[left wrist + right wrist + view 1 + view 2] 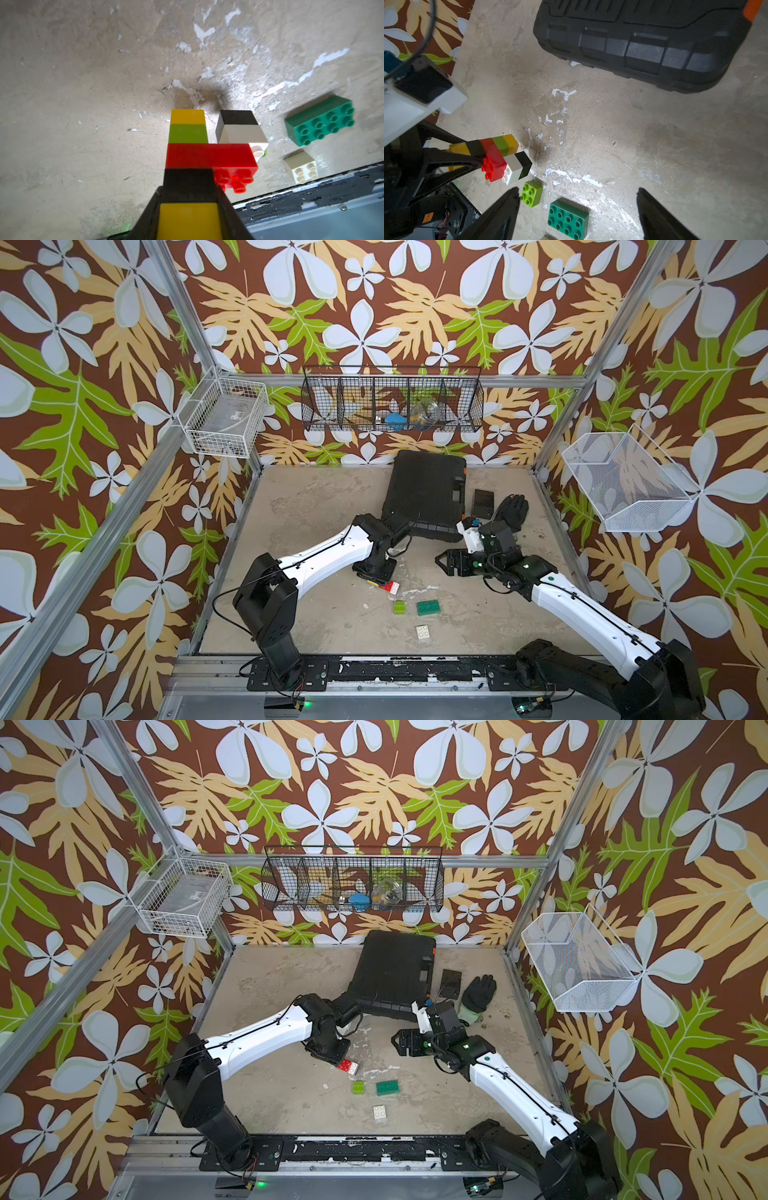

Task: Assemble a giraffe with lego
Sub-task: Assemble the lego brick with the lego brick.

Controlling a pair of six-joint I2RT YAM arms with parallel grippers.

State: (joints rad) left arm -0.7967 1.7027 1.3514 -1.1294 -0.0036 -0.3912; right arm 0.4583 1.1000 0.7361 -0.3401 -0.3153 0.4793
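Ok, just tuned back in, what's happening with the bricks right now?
The left gripper is shut on the neck end of the half-built giraffe: yellow and black neck bricks, red body, two short legs. The right gripper is open and empty, poised near the loose bricks on the table: a lime green brick, a dark green brick and a white brick. None of those three is joined on yet.

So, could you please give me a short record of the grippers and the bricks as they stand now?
left gripper: shut on the part-built giraffe, at its black and yellow bricks
right gripper: open, holding nothing
loose on table: lime green brick, dark green brick, white brick
further back: black case, black glove
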